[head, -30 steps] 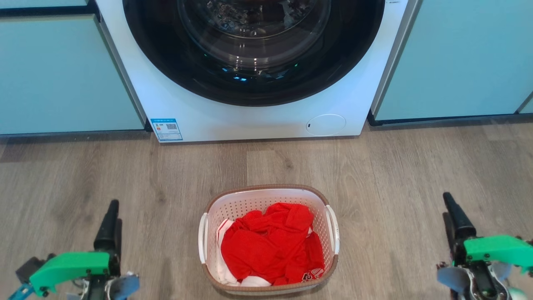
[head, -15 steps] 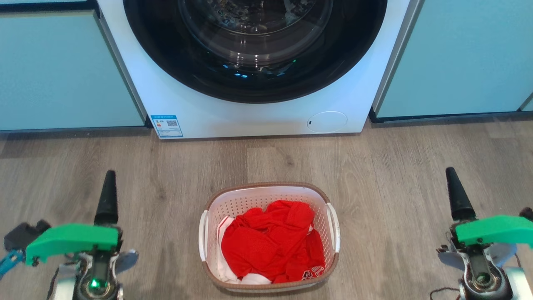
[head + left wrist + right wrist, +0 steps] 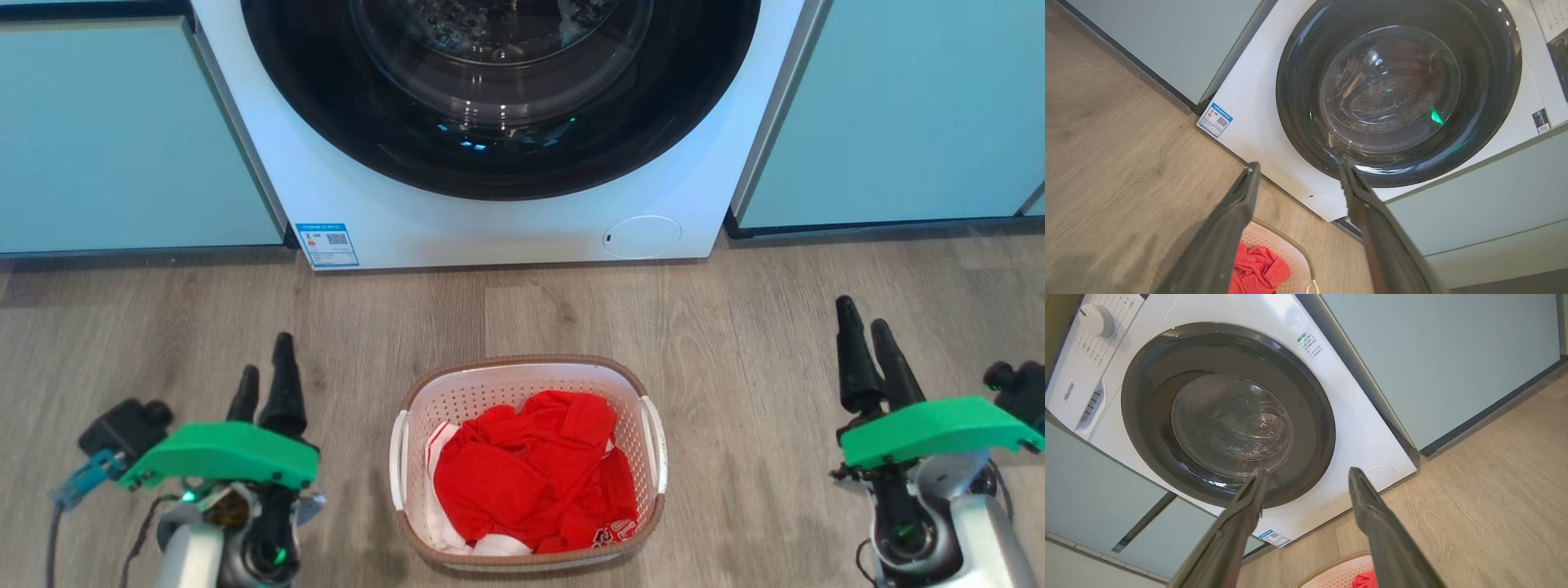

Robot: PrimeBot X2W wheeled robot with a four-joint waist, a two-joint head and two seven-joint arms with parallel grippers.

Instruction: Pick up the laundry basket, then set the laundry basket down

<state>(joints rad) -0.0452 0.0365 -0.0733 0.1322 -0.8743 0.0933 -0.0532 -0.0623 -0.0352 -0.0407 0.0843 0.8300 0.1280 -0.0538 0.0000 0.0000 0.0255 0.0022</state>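
Observation:
The laundry basket (image 3: pixel 522 362) stands on the wood floor in front of the washing machine. It is white and perforated, with a brown rim and a white handle on each side, and it holds red and white clothes (image 3: pixel 531 478). My left gripper (image 3: pixel 266 355) hovers open to the left of the basket, apart from it. My right gripper (image 3: pixel 861 312) is open too, farther off on the right. The left wrist view has the left gripper (image 3: pixel 1299 163) open and empty, with the basket's rim (image 3: pixel 1287 239) below it. In the right wrist view the right gripper (image 3: pixel 1307 472) is open and empty above the basket's rim (image 3: pixel 1331 565).
A white front-loading washing machine (image 3: pixel 490 233) with a dark round door stands just behind the basket. Pale teal cabinets (image 3: pixel 122 139) flank it on both sides. Bare wood floor (image 3: pixel 735 343) lies around the basket.
Both arms have risen and turned, so two fingers of each gripper show now. The left gripper has shifted right, nearer the basket. The basket has stayed in place.

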